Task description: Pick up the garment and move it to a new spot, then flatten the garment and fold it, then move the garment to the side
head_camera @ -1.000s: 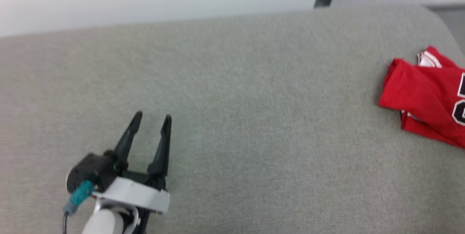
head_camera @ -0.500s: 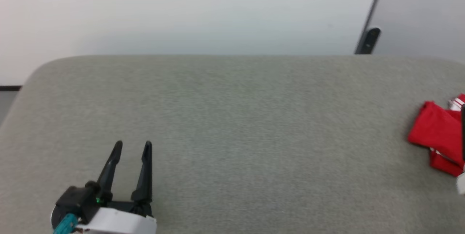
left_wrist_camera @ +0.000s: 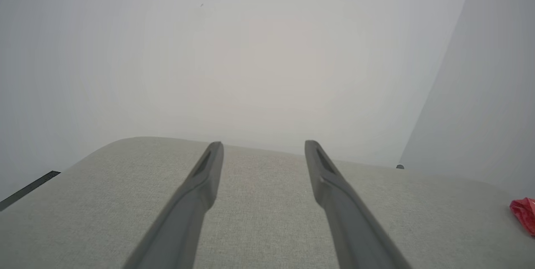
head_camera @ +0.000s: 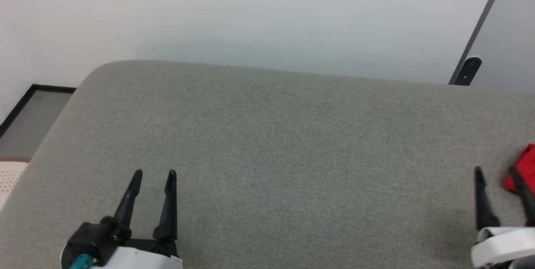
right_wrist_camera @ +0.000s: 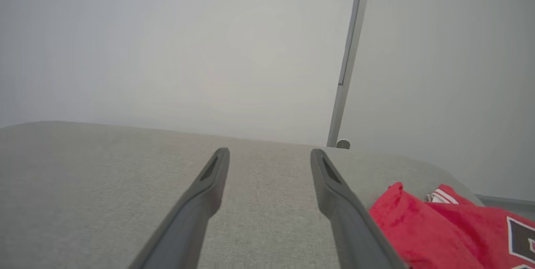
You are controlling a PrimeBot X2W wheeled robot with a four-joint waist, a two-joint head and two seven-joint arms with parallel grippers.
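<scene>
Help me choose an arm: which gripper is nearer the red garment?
Right. The right gripper is just beside the garment; the left gripper is far off to the garment's left.

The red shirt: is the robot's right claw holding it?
No, the right gripper stands open and empty, with the red shirt lying beside its fingers.

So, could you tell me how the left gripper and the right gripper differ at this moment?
The left gripper is over bare grey cushion, far from the garment; the right gripper is right beside it, the red cloth just off its right-hand finger. In the head view the left gripper's fingers stand against cushion; one of the right gripper's fingers crosses the cloth. Both are open and empty.
</scene>
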